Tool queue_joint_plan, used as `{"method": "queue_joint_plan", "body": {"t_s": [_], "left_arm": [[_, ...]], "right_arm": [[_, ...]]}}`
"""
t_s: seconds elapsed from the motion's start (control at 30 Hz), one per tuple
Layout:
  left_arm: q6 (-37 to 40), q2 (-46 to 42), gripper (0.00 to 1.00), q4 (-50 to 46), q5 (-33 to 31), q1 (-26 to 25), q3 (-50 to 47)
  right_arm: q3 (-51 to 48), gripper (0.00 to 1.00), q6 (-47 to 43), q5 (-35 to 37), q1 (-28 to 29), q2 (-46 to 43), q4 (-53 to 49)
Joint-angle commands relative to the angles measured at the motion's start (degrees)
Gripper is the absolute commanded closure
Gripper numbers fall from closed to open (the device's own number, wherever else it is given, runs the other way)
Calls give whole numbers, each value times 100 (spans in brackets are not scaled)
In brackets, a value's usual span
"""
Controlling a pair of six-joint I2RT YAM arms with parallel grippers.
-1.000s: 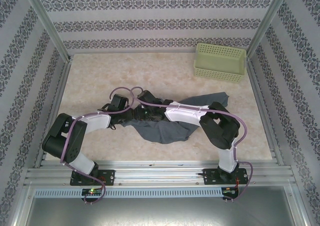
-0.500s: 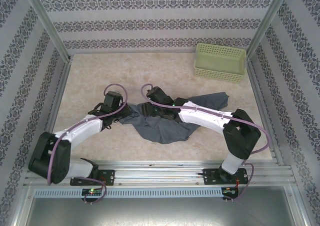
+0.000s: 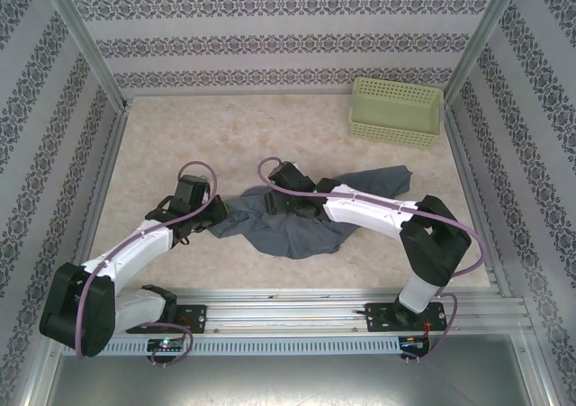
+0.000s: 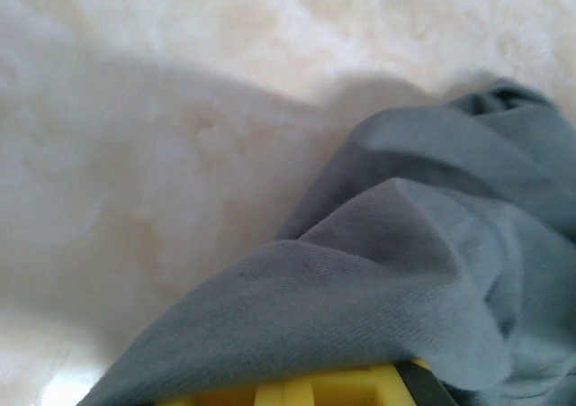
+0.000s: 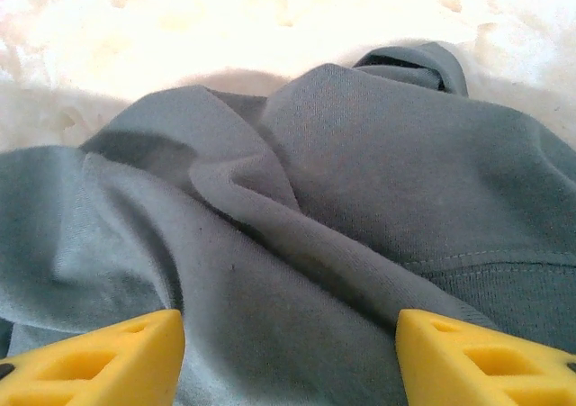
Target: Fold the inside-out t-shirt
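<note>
The shirt (image 3: 297, 230) lies crumpled on the table (image 3: 225, 136), near the front edge and between the two arms; the basket (image 3: 396, 111) stands well apart at the far right corner. The left gripper (image 3: 209, 217) sits at the shirt's left end, clenched on a fold of cloth that drapes over its yellow fingers (image 4: 315, 392). The right gripper (image 3: 286, 201) hangs over the shirt's middle, released; its fingers (image 5: 99, 361) stand wide apart above the wrinkled cloth (image 5: 360, 172), grasping nothing.
</note>
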Motion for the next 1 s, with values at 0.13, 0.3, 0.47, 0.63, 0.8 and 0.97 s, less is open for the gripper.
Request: {"method": "queue_joint_plan", "body": {"t_s": [0.13,0.3,0.47,0.63,0.8,0.97], "left_arm": [[81,-482,100,-1008,94,319,-36],[210,-946,100,-1645,-76,320,14],[67,-1225,100,-1610,185,321,-160],[77,-1072,100,-1559,230,330,-234],[-51,-1610,100,-1357,78,336,-512],[10,-1472,100,-1340,238,340,-578]], "right_arm": [[37,35,90,920,-215,117,-786],[266,35,193,1110,-320,291,-1165],[551,34,270,1206,-328,552,-1350],[412,30,230,1133,-407,350,-1250],[470,22,335,641,-865,475,-1640],[347,20,471,-84,-953,594,-1180]]}}
